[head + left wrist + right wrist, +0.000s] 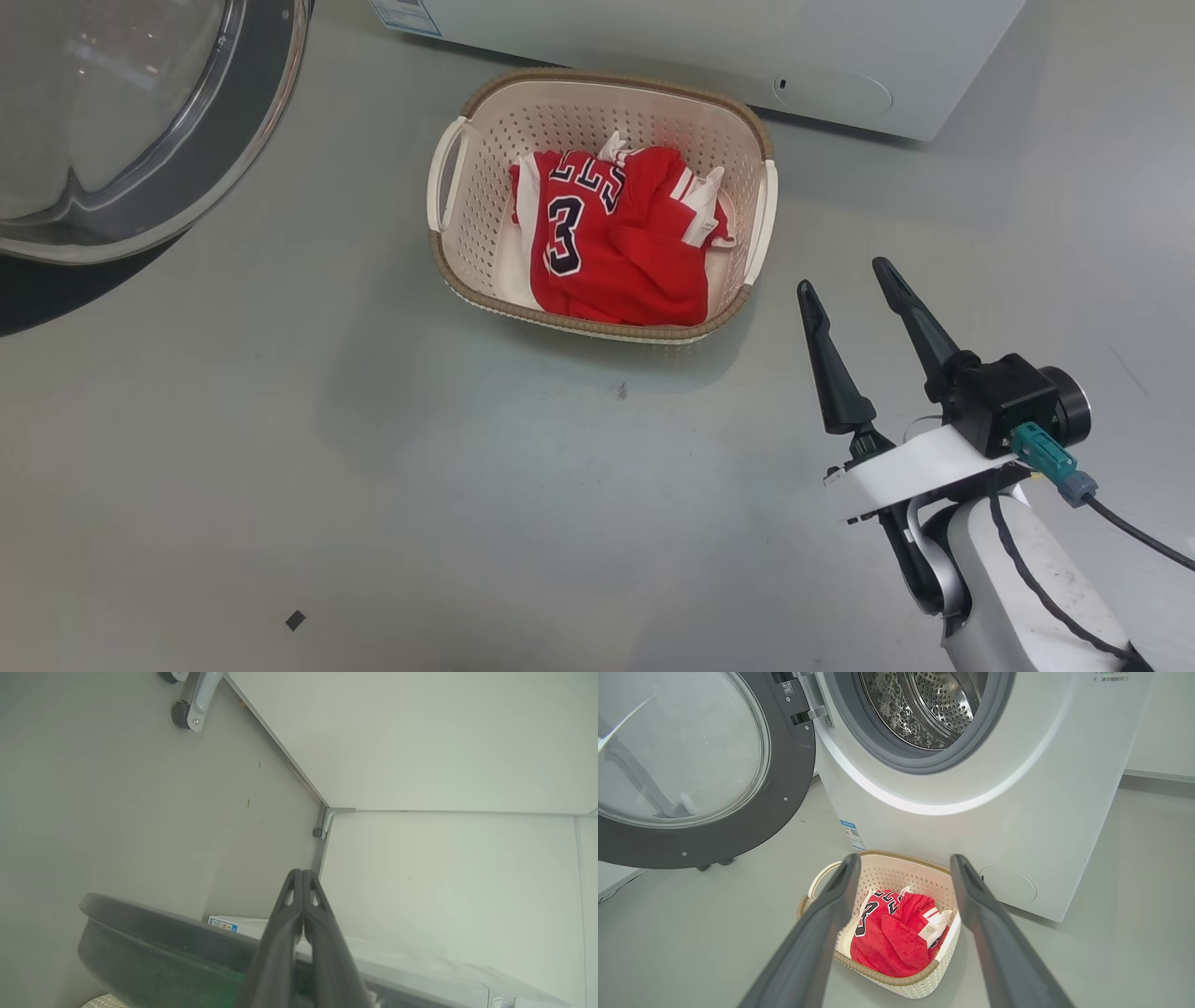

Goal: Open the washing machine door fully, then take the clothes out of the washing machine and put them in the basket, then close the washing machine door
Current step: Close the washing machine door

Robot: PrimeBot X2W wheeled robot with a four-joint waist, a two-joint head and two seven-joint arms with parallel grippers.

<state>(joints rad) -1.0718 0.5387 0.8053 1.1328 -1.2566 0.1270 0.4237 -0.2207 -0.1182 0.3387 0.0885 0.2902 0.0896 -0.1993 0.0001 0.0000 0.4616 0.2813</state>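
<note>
Noting the washing machine (pixel 1017 788) as the fixed mass: a white box on the floor, drum (pixel 924 709) bare in the part that shows. Its door (pixel 784 779) stands swung wide on the robot's left. Judged rigid and fairly heavy but free on its hinge. The glass bowl looks too slick to press, so push on the dark ring well away from the hinge. The basket (pixel 597 327) sits just before the machine, light and likely to slide if knocked. The clothes (pixel 616 252) lie crumpled inside it, soft and limp. Right gripper (pixel 841 274) hovers near the basket, fingers spread, empty. Left gripper (pixel 302 873) has its fingers pressed together on nothing, above a dark curved rim, probably the door's; contact cannot be told. Drum top and depth are cut off, so a leftover garment cannot be ruled out. The door's free edge and latch lie out of frame.
</note>
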